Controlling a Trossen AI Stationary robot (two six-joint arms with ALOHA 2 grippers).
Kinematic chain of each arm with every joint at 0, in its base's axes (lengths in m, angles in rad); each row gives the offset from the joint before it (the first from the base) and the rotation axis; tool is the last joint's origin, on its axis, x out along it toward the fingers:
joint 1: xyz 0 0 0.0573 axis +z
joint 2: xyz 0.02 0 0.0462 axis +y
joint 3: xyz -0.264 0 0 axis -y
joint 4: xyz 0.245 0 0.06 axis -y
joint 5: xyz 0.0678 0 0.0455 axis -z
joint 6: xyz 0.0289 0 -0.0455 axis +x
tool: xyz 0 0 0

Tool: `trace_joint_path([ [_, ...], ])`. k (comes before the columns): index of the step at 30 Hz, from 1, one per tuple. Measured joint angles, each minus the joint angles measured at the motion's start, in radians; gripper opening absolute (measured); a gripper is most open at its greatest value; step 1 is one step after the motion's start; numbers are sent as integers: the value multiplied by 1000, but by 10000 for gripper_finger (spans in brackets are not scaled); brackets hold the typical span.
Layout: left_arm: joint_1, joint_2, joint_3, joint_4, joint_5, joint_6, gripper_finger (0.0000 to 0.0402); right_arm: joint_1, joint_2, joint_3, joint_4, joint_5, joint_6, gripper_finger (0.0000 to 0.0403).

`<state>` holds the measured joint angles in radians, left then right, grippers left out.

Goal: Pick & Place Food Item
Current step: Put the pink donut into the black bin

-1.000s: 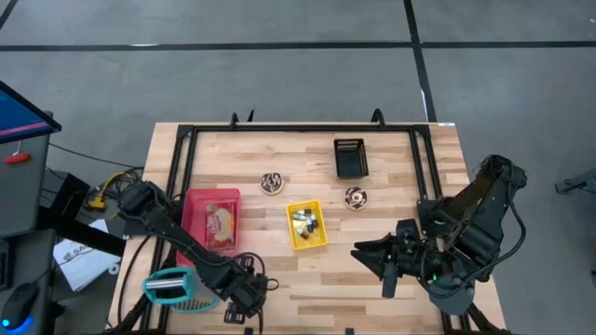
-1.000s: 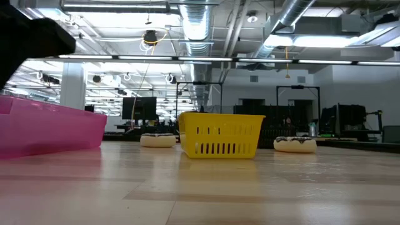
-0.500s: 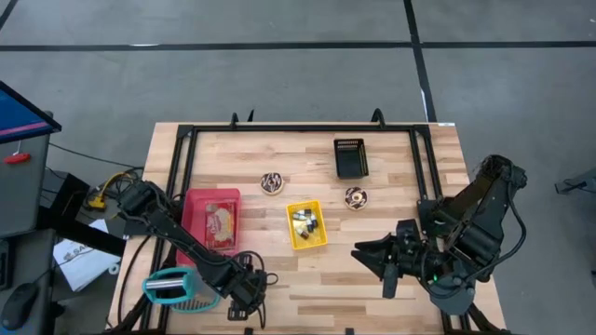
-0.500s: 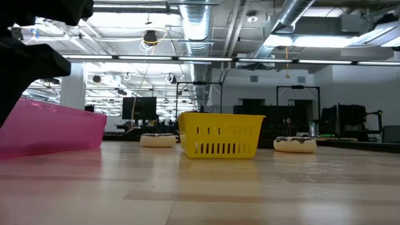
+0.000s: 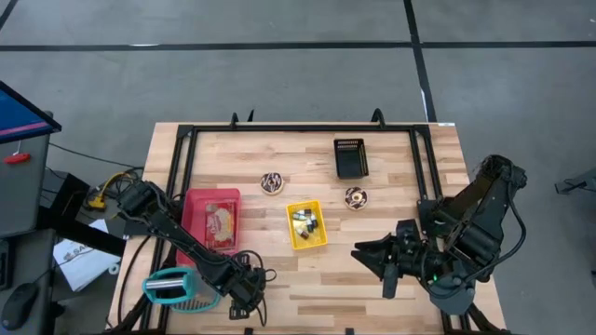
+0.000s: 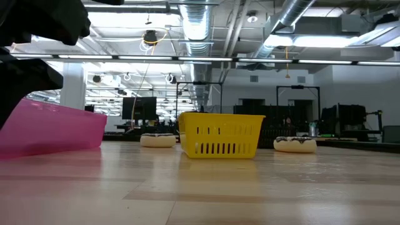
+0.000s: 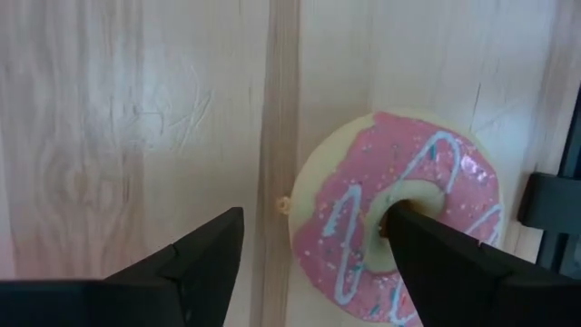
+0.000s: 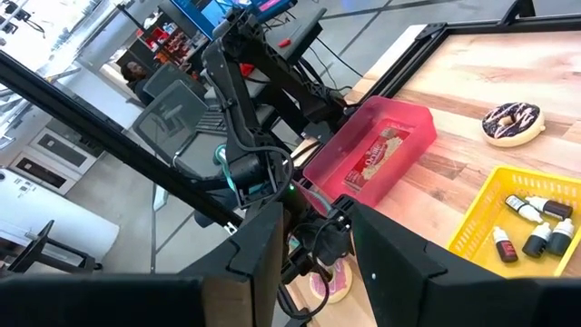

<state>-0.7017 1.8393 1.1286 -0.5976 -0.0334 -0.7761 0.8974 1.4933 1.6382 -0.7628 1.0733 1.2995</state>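
Pink-iced and lying flat on the bare worktop [image 5: 400,167], close to the front edge and toward the front left corner: dealing here with a ring doughnut [image 7: 408,218] streaked with pale drizzle. Judging it as light, soft and a little squashy, with a glaze likely to be slick or to mark under pressure. Favouring a gentle pinch across one side of the ring, one finger going down through the hole and the other outside the rim, squeezing only enough to lift it. Seeing the left gripper [image 7: 313,227] hovering right above it with fingers spread wide and nothing held, one fingertip lining up over the hole, the other standing off beyond the outer edge. Keeping the right gripper [image 5: 368,253] waiting near the front right corner, fingers apart and empty.

Turning to the containers:
- pink bin [image 5: 212,193], toward the left edge, holding one flat wrapped snack [image 5: 220,221]
- yellow basket [image 5: 291,230], about the middle of the worktop, holding several small bottles [image 5: 304,220]
- black basket [image 5: 351,173], near the back edge, appearing to hold nothing

Noting also two chocolate doughnuts sitting loose on the wood, one [image 5: 272,182] behind and a little left of the yellow basket, the other [image 5: 356,196] just in front of the black basket. Not being able to tell from the task wording which container is meant to receive the pink one
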Motion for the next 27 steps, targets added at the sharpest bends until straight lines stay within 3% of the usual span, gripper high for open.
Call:
trace_joint_path([
  [27,0,7,1,70,6,-93,102,18,0,0,10,-1,-9,128],
])
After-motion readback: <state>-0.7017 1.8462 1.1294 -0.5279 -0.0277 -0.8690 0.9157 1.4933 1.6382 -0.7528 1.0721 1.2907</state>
